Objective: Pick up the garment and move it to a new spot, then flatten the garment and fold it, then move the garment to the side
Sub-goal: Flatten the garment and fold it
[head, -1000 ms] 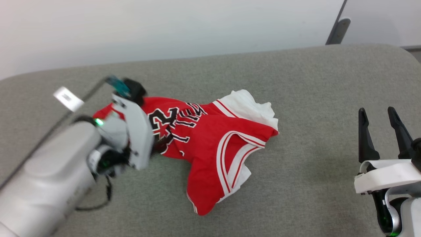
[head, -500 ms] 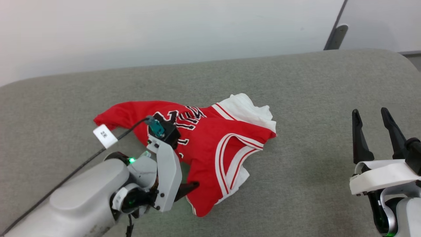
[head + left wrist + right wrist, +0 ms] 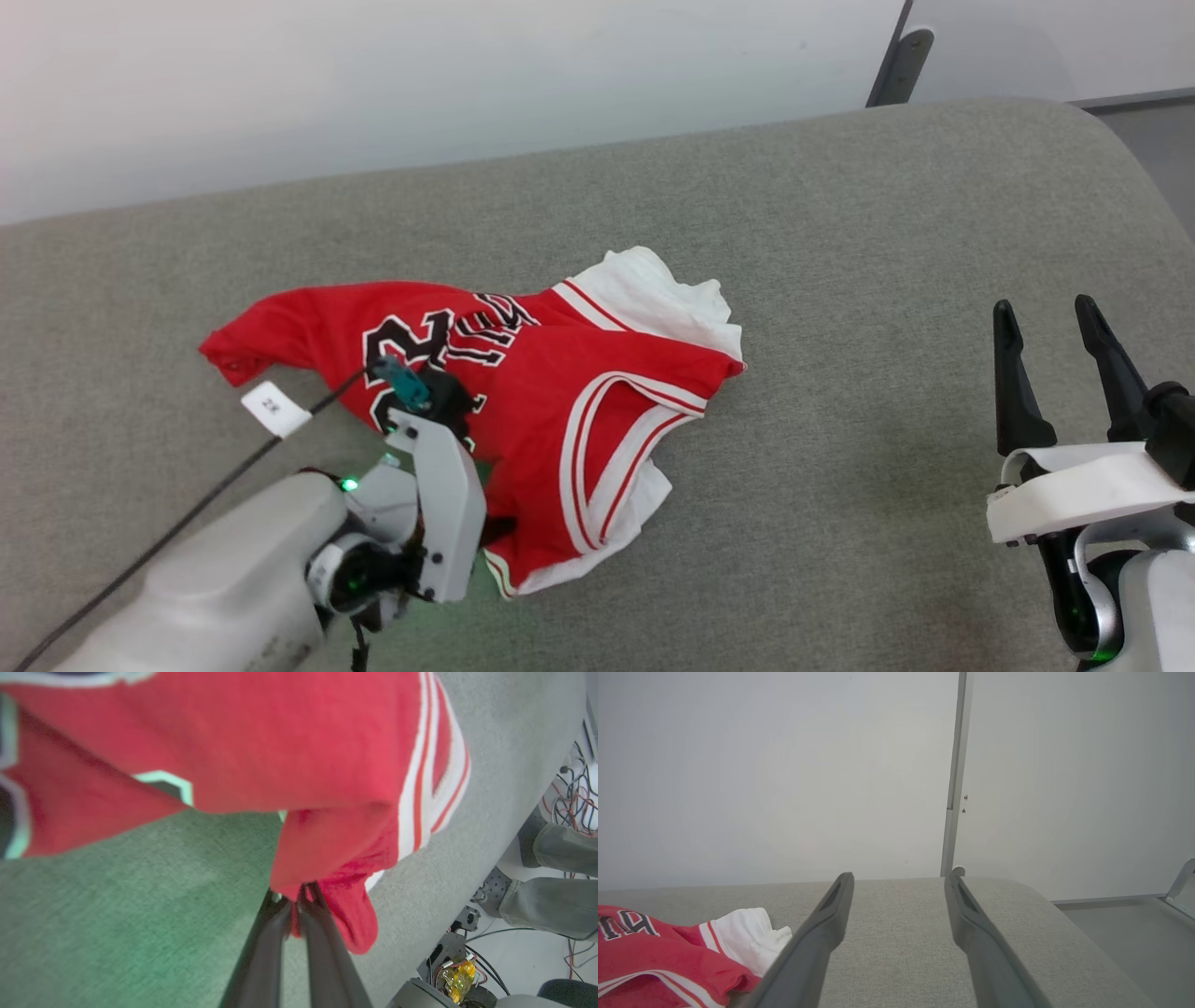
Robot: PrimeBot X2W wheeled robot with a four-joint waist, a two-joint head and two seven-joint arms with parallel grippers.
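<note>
The garment (image 3: pixel 532 392), a red jersey with white striped trim, black lettering and a white sleeve, lies crumpled on the grey table. My left gripper (image 3: pixel 497 530) sits at the garment's near edge, its fingertips mostly hidden behind the wrist. In the left wrist view the two dark fingers (image 3: pixel 322 914) are pressed together on a fold of red cloth from the garment (image 3: pixel 280 742), so the left gripper (image 3: pixel 299 895) is shut on it. My right gripper (image 3: pixel 1046 322) stands open far to the right, apart from the jersey. Between the spread fingers of the right gripper (image 3: pixel 899 879) there is nothing, and the garment (image 3: pixel 654 956) lies low left.
The grey padded table (image 3: pixel 840 233) runs back to a pale wall and curves off at the right. A black cable with a white tag (image 3: pixel 273 409) trails from my left wrist. A person's legs (image 3: pixel 556 844) and loose wiring show past the table edge in the left wrist view.
My left arm came from the garment's left part to its near edge, and its fingers closed on the red cloth. The head camera shifted. The right gripper stayed open.
</note>
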